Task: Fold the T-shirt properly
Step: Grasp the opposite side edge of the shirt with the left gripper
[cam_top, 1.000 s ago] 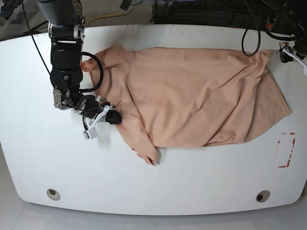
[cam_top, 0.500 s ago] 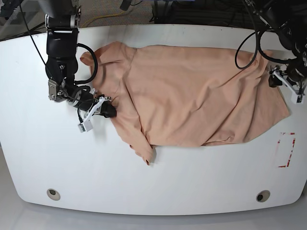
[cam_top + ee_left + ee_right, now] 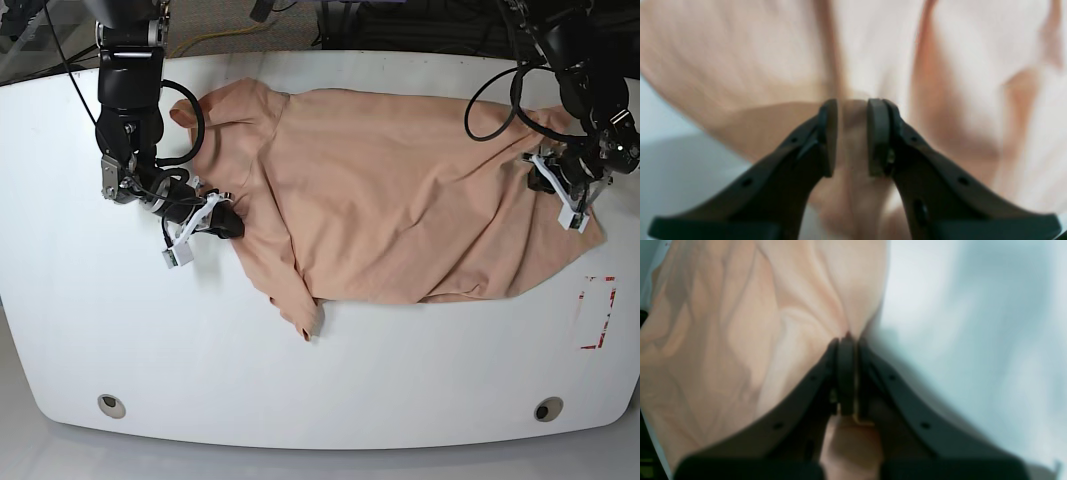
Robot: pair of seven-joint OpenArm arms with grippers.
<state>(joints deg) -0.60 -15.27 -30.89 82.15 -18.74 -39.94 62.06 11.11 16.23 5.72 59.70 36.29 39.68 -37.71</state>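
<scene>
The table's [image 3: 330, 390] near part is bare white, with a round hole at each front corner and a red-and-white marker [image 3: 596, 312] at its right edge. Beyond that lies the shirt [image 3: 400, 200], spread sideways across the middle and far half, wrinkled, with one flap reaching toward the near edge at its left-centre.

At the shirt's left edge the right gripper [image 3: 228, 222] is pressed closed, its jaws together on a pinch of fabric. In the right wrist view the cloth [image 3: 740, 323] bunches into folds that run to the meeting pads [image 3: 846, 373], with bare table to the right.

At the shirt's right side the left gripper [image 3: 548, 178] sits low over the cloth. Its wrist view shows the pads [image 3: 878, 136] a narrow gap apart, with a ridge of shirt [image 3: 773, 66] standing between them; whether they actually pinch it cannot be told.

Dark cables lie past the far edge.
</scene>
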